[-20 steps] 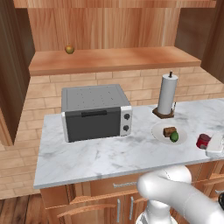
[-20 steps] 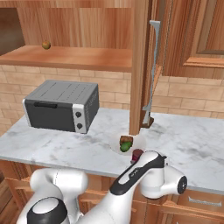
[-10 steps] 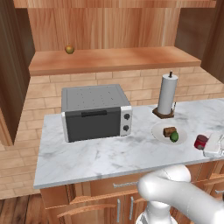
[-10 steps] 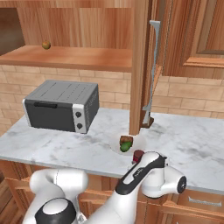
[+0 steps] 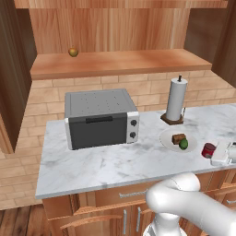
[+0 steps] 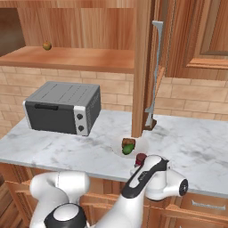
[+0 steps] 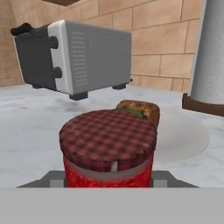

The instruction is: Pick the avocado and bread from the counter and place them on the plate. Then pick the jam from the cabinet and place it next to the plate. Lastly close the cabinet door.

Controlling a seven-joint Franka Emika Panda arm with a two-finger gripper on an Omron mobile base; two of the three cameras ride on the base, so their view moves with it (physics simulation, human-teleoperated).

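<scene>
Jam (image 7: 108, 151): squat red jar; dark red checked lid

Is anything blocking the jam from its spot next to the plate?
Nothing visible does. The jam sits between the gripper's fingers, already on the counter beside the plate holding the bread and avocado.

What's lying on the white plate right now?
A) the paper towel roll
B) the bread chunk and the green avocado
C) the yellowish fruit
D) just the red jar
B: the bread and the avocado lie together on the plate, while the jam is beside the plate, over the counter.
</scene>
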